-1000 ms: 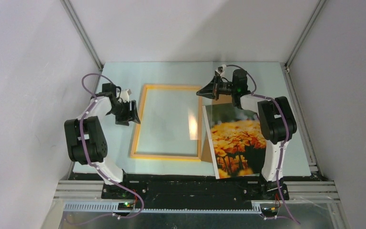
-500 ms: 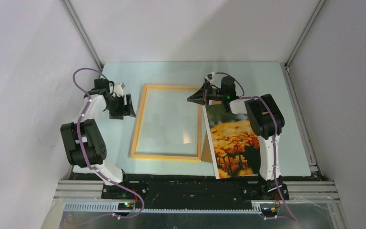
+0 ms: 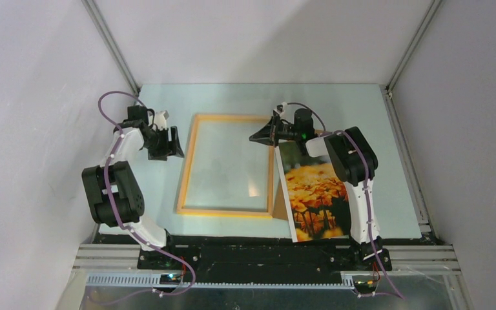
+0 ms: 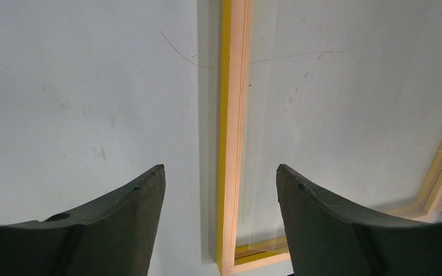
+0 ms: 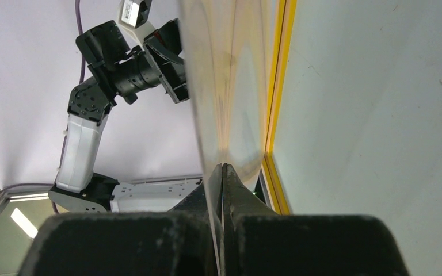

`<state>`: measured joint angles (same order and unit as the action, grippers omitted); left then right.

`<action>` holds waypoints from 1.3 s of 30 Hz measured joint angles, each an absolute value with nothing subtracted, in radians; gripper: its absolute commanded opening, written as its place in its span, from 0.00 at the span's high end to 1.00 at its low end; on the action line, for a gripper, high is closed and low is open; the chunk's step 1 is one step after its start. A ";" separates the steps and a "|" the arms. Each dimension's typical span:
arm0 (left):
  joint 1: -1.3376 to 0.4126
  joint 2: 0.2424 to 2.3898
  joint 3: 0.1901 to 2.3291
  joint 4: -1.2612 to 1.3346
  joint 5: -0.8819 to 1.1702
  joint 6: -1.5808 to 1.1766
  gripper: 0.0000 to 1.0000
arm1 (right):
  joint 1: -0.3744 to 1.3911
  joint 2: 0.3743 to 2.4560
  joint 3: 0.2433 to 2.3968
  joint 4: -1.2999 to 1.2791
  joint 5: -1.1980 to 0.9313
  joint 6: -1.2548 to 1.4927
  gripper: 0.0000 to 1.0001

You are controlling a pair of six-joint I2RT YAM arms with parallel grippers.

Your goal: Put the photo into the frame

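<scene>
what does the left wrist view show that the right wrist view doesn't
Left wrist only: the left end effector, open, over one long rail and a corner of the frame. Right wrist only: the right end effector shut on the clear pane, seen edge-on, with the left arm beyond. Both: the clear pane, the yellow frame and the pale table.

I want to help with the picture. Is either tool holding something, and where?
The right tool pinches the clear pane by its edge, over the frame. The left tool is open, holding nothing.
</scene>
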<state>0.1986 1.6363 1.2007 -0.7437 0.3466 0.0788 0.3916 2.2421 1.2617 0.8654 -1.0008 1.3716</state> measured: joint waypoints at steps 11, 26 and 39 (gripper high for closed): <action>0.199 1.646 1.200 -0.741 0.353 0.078 0.25 | 0.420 2.278 1.272 0.876 -0.976 1.374 1.00; 0.199 1.649 1.199 -0.728 0.356 0.078 0.25 | 0.431 2.282 1.272 0.918 -0.952 1.406 1.00; 0.199 1.650 1.195 -0.721 0.364 0.078 0.26 | 0.441 2.281 1.251 0.944 -0.933 1.425 1.00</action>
